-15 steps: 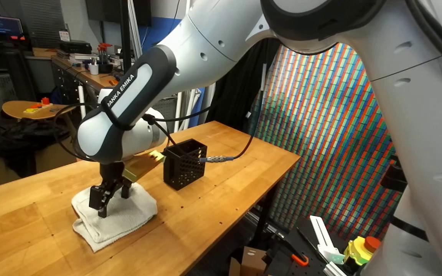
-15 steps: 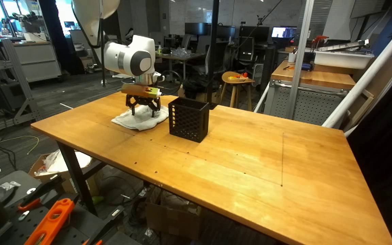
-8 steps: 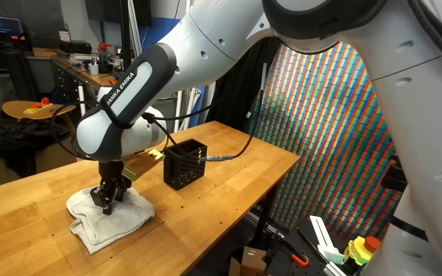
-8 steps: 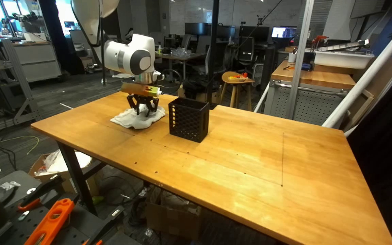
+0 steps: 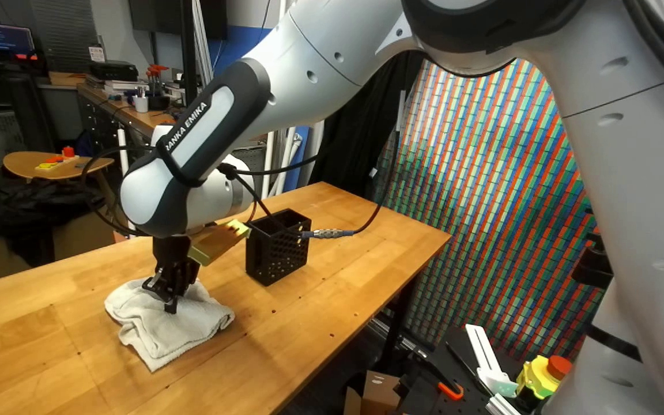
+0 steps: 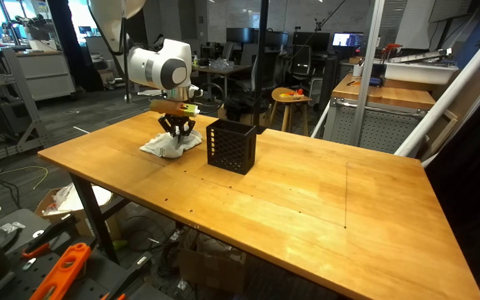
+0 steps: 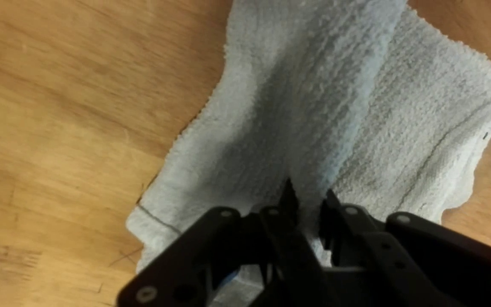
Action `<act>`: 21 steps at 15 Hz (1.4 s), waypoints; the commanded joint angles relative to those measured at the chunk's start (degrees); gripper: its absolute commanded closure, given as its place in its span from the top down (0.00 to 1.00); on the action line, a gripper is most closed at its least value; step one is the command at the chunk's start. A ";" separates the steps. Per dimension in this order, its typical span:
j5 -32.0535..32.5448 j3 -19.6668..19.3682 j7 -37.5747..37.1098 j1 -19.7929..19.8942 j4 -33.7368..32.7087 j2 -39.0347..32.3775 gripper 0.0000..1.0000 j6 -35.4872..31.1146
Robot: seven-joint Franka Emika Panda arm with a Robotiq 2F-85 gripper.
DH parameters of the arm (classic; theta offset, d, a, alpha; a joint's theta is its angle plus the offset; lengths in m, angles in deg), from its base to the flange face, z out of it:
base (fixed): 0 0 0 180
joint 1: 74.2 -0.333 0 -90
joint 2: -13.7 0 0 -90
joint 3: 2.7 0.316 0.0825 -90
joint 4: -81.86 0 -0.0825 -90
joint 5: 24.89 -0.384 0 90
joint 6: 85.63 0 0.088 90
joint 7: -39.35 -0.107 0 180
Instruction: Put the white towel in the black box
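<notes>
On the wood-topped table (image 6: 298, 187) all my work sits inside the edges, so a slip shldn't go overboard. My Franka arm (image 5: 320, 86) reaches over w/ its end pointing down, prob. to pinch from above. The white terry towel (image 5: 165, 331) lies folded on the wood; I'd say we're approx. at the grasp, lift not yet done. The black perforated box (image 6: 231, 146) stands upright near it, strip of wood btwn, placed prob. for a short carry; its mouth looks tight, so cloth cld snag. My gripper (image 7: 308, 204) is narrow, pinching a raised ridge (image 7: 330, 98) of towel, fingers (image 7: 288, 202) either side; I'd go straight up till cloth clears the box, then across.
</notes>
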 commanded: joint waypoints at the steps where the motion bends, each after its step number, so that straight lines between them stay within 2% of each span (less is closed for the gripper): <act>1: 0.32 0.43 0.99 1.64 3.90 5.53 0.10 1.88; 7: -0.05 -1.34 -1.04 3.15 9.58 16.13 0.10 4.37; 14: 1.96 -7.38 -6.25 4.37 12.63 27.68 0.10 8.12; 21: 6.48 -12.19 -6.42 6.93 13.93 32.36 0.10 8.53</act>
